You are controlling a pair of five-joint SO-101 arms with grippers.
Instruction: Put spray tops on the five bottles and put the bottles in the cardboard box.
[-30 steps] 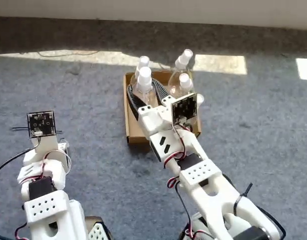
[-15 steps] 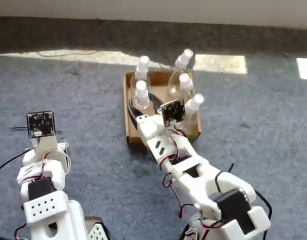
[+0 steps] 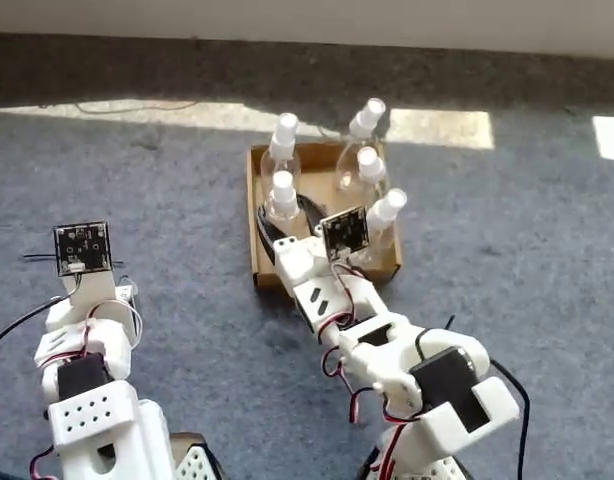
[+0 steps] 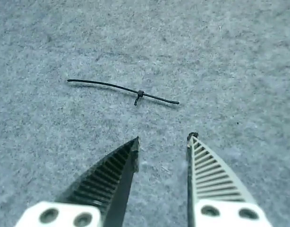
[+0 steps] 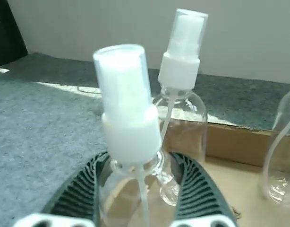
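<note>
- We see the cardboard box (image 3: 270, 270) lying open-topped on the grey, carpet-like counter (image 3: 167, 190), towards the far middle of it.
- All five bottles wear white spray tops (image 3: 285, 125), and in the high view all five sit within the box's outline.
- The right gripper (image 5: 138, 160) is clamped on the near-left bottle (image 5: 128, 118). Its two black ribbed jaws hug the clear body from either side, just below the shoulder, and the white top rises above them.
- We cannot tell whether this bottle's base rests on the box floor.
- The far-left bottle (image 3: 284, 145) stands upright just behind it, near the box's far-left corner.
- The far-right bottle (image 3: 355, 150) leans by the far-right corner, its top tipped to the right.
- The middle-right bottle (image 3: 369, 175) stands just in front of that one.
- The near-right bottle (image 3: 385, 225) tilts to the right near the box's right wall, just beside the right arm's wrist camera (image 3: 347, 230).
- The right arm (image 3: 387, 350) stretches from the near edge of the counter up to the box's near side.
- The left gripper (image 4: 164, 138) hangs over the counter with its jaws apart — grey counter shows in the gap.
- A thin black wire (image 4: 135, 92) with a small knot lies on the counter just beyond its tips.
- The left arm (image 3: 82, 340) stands at the near left, well apart from the box.
</note>
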